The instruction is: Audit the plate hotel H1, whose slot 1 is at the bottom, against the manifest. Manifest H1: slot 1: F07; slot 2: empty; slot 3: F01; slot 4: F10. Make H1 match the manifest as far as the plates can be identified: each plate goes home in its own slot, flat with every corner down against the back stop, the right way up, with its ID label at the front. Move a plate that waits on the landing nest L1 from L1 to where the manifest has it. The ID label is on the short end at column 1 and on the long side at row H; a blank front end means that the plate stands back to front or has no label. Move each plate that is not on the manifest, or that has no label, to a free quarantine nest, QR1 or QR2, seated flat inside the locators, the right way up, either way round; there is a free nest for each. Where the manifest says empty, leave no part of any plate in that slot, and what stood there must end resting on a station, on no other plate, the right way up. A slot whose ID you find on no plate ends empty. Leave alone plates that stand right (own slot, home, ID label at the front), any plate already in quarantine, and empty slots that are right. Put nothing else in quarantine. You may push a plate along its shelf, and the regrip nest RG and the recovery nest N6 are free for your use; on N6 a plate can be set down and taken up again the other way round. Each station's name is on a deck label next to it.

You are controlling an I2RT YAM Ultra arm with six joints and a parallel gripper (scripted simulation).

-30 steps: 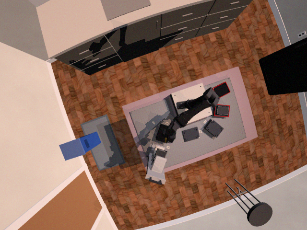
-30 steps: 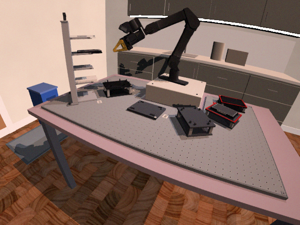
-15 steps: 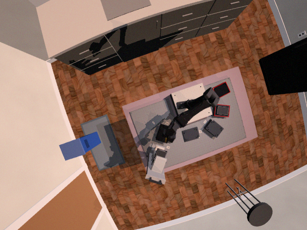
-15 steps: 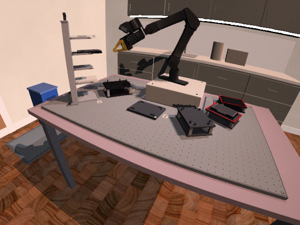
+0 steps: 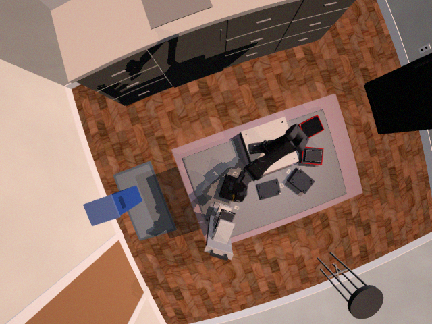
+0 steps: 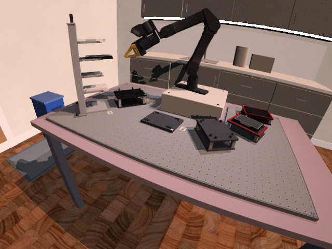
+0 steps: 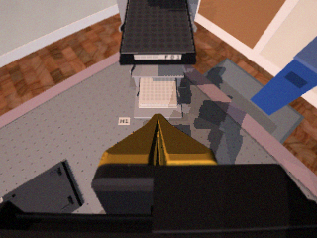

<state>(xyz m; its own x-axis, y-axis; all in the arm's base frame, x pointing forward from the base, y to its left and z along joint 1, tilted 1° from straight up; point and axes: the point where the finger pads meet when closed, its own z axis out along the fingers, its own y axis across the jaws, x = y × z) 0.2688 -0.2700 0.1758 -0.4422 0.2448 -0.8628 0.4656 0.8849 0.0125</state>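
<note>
The plate hotel H1 (image 6: pixel 76 69) stands at the table's left corner. A black plate (image 6: pixel 97 56) lies on its third shelf from the bottom; in the wrist view (image 7: pixel 158 30) its front end carries a white label strip (image 7: pixel 158 57), too small to read. A white plate (image 7: pixel 158 92) (image 6: pixel 94 86) lies on the bottom shelf. The top shelf (image 6: pixel 90 41) looks bare. My gripper (image 6: pixel 131 52) is shut on nothing; in the wrist view its yellow fingers (image 7: pixel 158 121) meet in a point. It hangs in the air in front of the hotel, level with the upper shelves and apart from the black plate.
A raised black nest (image 6: pixel 129 96) stands near the hotel. A flat nest (image 6: pixel 162 120) and a raised nest (image 6: pixel 216 132) sit mid-table. Two red-edged quarantine nests are at the right: the far one (image 6: pixel 257 111) bare, the near one (image 6: pixel 248 124) holding a dark plate. The arm's base block (image 6: pixel 194 102) is behind.
</note>
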